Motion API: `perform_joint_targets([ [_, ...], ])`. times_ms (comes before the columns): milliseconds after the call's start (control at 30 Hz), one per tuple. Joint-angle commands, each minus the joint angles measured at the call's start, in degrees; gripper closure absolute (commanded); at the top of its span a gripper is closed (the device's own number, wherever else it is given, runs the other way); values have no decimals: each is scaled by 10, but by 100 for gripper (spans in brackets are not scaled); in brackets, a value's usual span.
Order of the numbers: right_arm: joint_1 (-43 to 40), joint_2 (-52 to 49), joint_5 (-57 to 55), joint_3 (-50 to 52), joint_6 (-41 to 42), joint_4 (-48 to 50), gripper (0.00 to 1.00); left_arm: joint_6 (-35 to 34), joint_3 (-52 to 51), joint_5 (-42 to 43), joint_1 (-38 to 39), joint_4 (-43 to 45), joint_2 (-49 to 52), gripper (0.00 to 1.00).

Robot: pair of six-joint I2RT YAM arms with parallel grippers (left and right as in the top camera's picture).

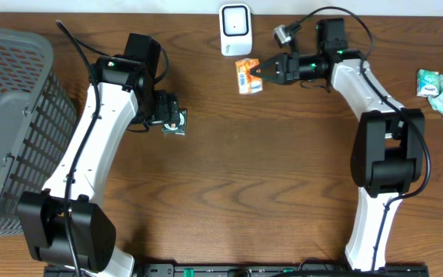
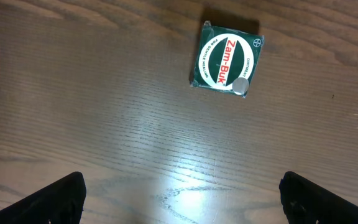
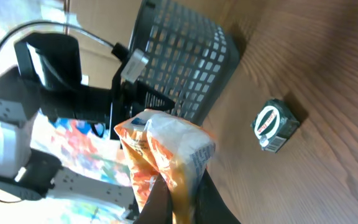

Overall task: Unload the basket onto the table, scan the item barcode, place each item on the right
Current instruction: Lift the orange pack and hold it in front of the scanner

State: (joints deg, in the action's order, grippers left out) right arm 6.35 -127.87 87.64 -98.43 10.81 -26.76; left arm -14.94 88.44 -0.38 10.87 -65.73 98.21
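- Closest in, the left gripper (image 1: 171, 117) hangs over the table (image 1: 229, 192) with its jaws spread wide and nothing between them. The box (image 2: 227, 62), a green one, lies flat just past its tips, untouched. My guess is it's queued up as another item.
- Further back, right of centre, the right gripper (image 1: 268, 71) has its jaws pinching one edge of the packet (image 1: 248, 75), an orange one. Grabbing it by the edge leaves the printed faces clear, which looks like the whole point.
- The packet sits just in front of the white scanner (image 1: 235, 29) at the far edge, close but apart as far as I can tell. I can't spot the barcode, so it may need a twist.
- The basket (image 1: 6, 115) is on the left, probably the drop spot.
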Motion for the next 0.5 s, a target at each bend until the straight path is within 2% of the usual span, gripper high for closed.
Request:
perform_joint_targets([
  [0, 5, 12, 18, -2, 25, 21, 99, 3, 8, -5, -3, -2, -2, 2],
  [67, 6, 12, 10, -2, 37, 28, 99, 3, 8, -5, -3, -2, -2, 2],
  [133, 11, 12, -34, -2, 69, 28, 99, 3, 8, -5, -3, -2, -2, 3],
  [233, 24, 12, -98, -2, 74, 27, 99, 3, 8, -5, -3, -2, -2, 2],
  [300, 44, 14, -182, -2, 74, 26, 98, 3, 8, -5, -3, -2, -2, 2],
  [333, 58, 17, -264, -2, 71, 23, 98, 3, 8, -5, -3, -2, -2, 2],
  [400, 71, 22, -350, -2, 63, 19, 98, 3, 8, -5, -3, -2, -2, 2],
  [433, 90, 31, -496, -12, 34, -4, 98, 3, 8, -5, -3, -2, -2, 2],
  [467, 102, 35, -574, -23, 17, -23, 98, 3, 8, -5, -3, -2, -2, 2],
])
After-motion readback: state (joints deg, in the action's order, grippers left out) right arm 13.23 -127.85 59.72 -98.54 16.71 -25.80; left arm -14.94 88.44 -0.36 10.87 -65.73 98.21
